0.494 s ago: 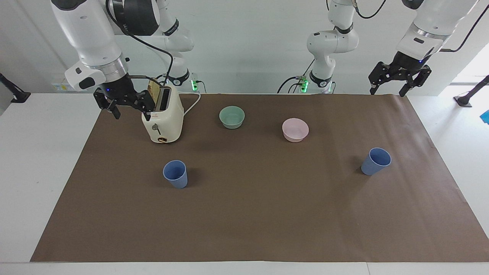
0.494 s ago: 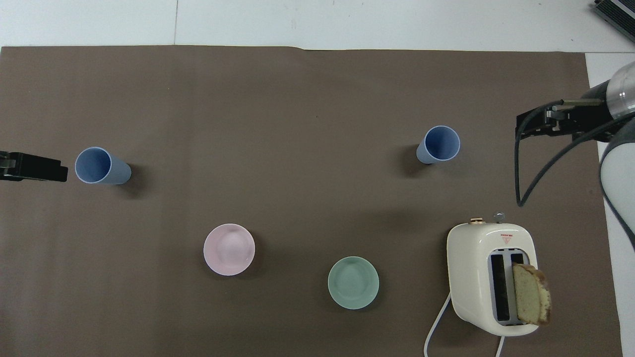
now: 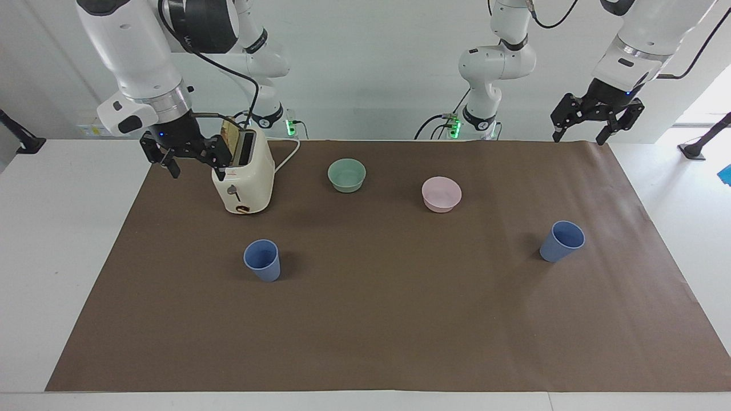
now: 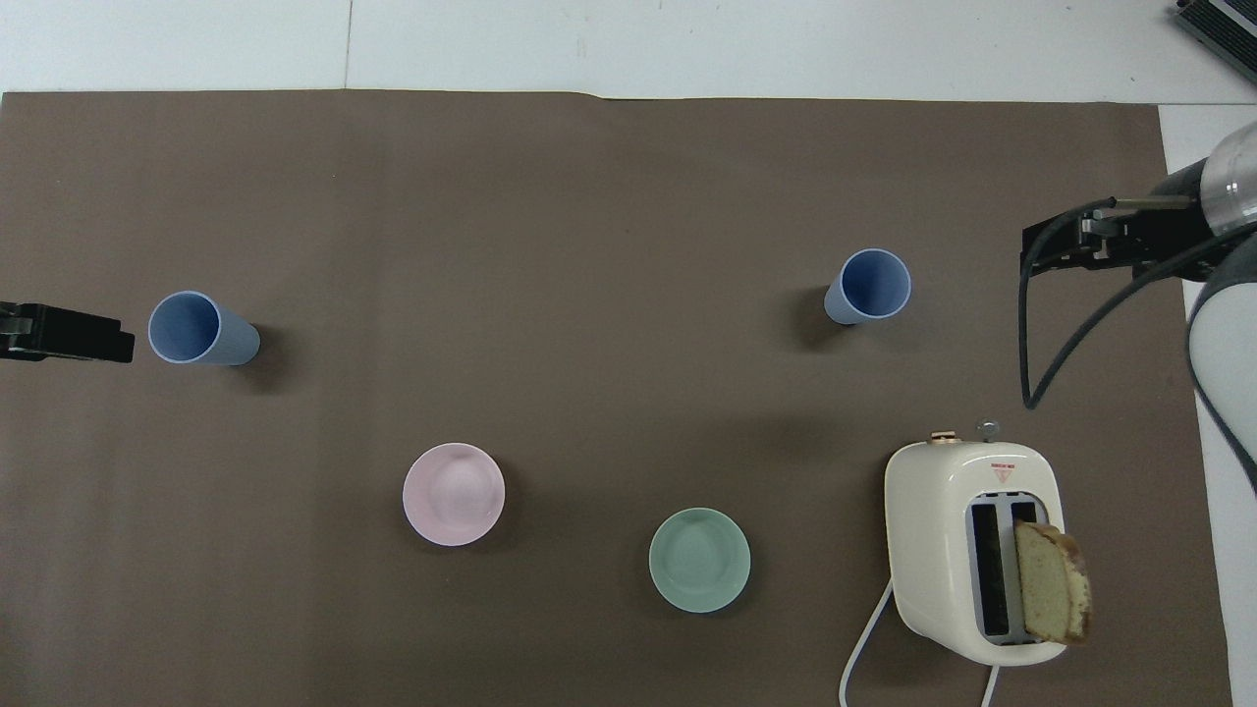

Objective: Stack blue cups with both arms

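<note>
Two blue cups stand upright and apart on the brown mat. One cup [image 3: 262,260] [image 4: 869,286] is toward the right arm's end, farther from the robots than the toaster. The other cup [image 3: 562,241] [image 4: 202,329] is toward the left arm's end. My right gripper [image 3: 196,169] [image 4: 1085,241] hangs open and empty beside the toaster, over the mat's edge. My left gripper [image 3: 579,137] [image 4: 61,332] hangs open and empty over the middle of the mat's left edge. Neither gripper touches a cup.
A cream toaster [image 3: 243,177] [image 4: 972,545] with a bread slice [image 4: 1051,581] sticking out stands near the right gripper, its cord trailing toward the robots. A green bowl [image 3: 346,174] [image 4: 699,560] and a pink bowl [image 3: 441,194] [image 4: 454,494] sit between the cups and the robots.
Almost nothing: both grippers have shifted only very slightly and stay open. The cups, bowls and toaster stand where they were.
</note>
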